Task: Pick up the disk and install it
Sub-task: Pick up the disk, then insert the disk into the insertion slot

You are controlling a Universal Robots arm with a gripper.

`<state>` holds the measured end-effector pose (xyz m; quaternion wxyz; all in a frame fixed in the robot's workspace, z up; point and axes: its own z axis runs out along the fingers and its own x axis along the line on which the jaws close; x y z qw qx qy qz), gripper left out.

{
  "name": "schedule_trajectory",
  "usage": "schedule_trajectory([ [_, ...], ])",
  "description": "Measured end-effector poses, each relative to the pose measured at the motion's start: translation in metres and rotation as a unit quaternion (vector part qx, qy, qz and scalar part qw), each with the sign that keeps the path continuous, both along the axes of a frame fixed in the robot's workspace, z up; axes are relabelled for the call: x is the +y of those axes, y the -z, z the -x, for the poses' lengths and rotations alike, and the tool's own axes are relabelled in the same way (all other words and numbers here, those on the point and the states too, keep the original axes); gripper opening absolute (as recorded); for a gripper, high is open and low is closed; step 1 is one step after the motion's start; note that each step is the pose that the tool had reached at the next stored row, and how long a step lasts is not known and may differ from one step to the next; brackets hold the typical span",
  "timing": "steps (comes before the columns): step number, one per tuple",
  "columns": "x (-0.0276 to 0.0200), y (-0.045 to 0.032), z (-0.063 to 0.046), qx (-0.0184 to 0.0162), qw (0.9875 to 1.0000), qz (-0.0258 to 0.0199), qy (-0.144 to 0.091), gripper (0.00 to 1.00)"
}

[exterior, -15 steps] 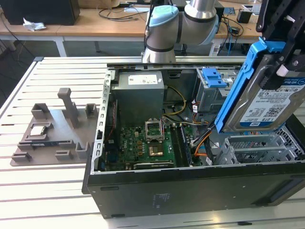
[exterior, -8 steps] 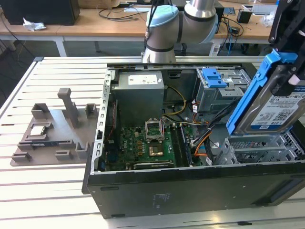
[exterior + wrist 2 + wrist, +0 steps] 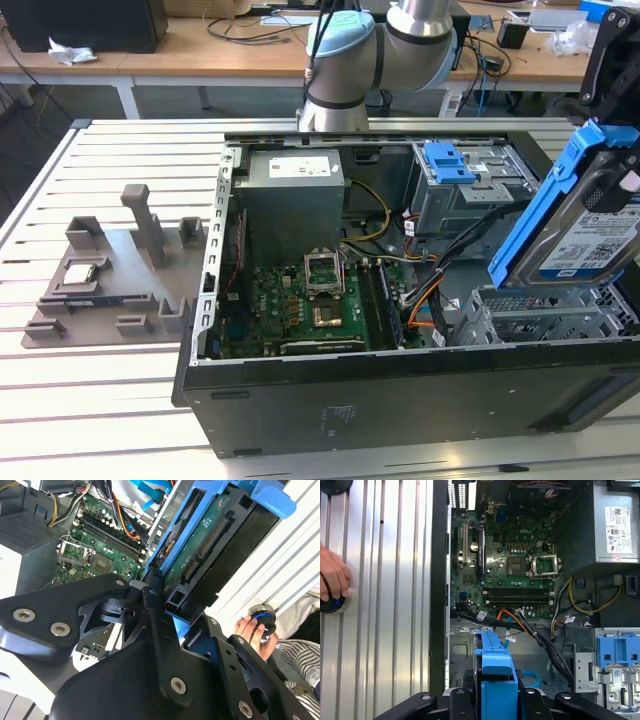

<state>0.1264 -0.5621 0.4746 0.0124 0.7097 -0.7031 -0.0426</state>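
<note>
The disk (image 3: 590,228), a silver drive with a white-and-blue label in a blue carrier frame, hangs tilted at the exterior view's right, above the open computer case (image 3: 330,400). My gripper (image 3: 612,130) is shut on its upper end. In the second wrist view the black fingers (image 3: 150,605) clamp the blue frame, and the disk's (image 3: 200,550) green circuit side and connector face the camera. In the first wrist view the carrier's blue edge (image 3: 495,675) sits between the fingers (image 3: 455,700), over the case's grey metal bay (image 3: 462,652). The disk's lower corner is just above a grey drive cage (image 3: 540,318).
A second grey cage with a blue plastic bracket (image 3: 450,160) on top stands behind. Orange and black cables (image 3: 440,290) run beside the cages, next to the motherboard (image 3: 310,310) and power supply (image 3: 292,190). A grey fixture plate (image 3: 110,275) lies on the slatted table. A person's hand (image 3: 331,577) rests on a knob.
</note>
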Motion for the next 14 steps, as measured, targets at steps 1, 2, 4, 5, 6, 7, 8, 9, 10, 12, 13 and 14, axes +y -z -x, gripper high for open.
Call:
schedule_trajectory([
  [1,0.0,0.0,0.0,0.0,1.0,0.0,0.0,0.37],
  [2,0.0,0.0,0.0,0.0,1.0,0.0,0.0,0.37],
  [4,0.0,0.0,0.0,0.0,1.0,0.0,0.0,0.37],
  [5,0.0,0.0,0.0,0.0,1.0,0.0,0.0,0.37],
  [6,-0.0001,0.0001,0.0,0.0,1.0,-0.0006,0.0,0.37],
  [7,-0.0001,0.0002,0.0,0.0,1.0,-0.0026,0.0,0.37],
  [8,0.0,0.0006,0.0,0.0,1.0,-0.0042,0.0,0.37],
  [9,0.0,0.0029,0.0,0.0,1.0,-0.0049,0.0,0.37],
  [10,0.0001,0.0042,0.0,0.0,1.0,-0.005,0.0,0.37],
  [12,0.0008,0.0077,-0.002,0.0003,1.0,-0.0049,0.0,0.37],
  [13,0.0009,0.0089,-0.003,0.0004,1.0,-0.0049,0.0,0.37],
  [14,0.0009,0.0113,-0.003,0.0005,1.0,-0.0049,0.0,0.37],
])
